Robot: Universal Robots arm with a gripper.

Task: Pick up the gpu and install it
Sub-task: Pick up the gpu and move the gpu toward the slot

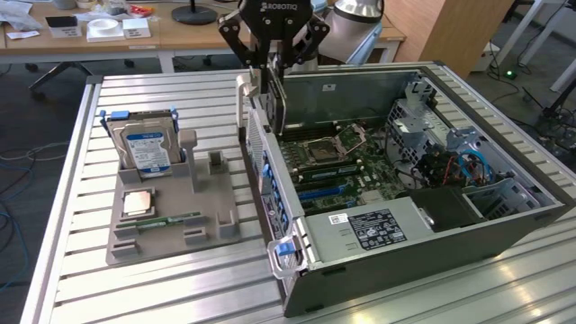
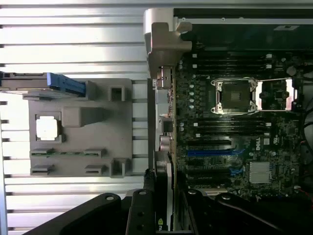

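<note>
My gripper (image 1: 274, 64) hangs above the rear wall of the open computer case (image 1: 409, 253), shut on the gpu (image 1: 278, 101). The card is held upright on edge: a thin black board with a metal end bracket (image 1: 255, 91). It hovers high above the motherboard's level, close to the case's rear wall. In the wrist view the gpu (image 2: 164, 147) appears edge-on, running from its bracket (image 2: 164, 41) back to my fingers (image 2: 142, 210). It lies along the board's edge, beside the blue expansion slot (image 2: 210, 152).
A grey fixture tray (image 1: 220, 233) sits on the slatted table at the exterior view's left. It holds a silver hard drive (image 1: 148, 150), a CPU (image 1: 137, 202) and a green RAM stick (image 1: 166, 221). The power supply (image 1: 378, 226) and drive cage (image 1: 432, 131) crowd the case interior.
</note>
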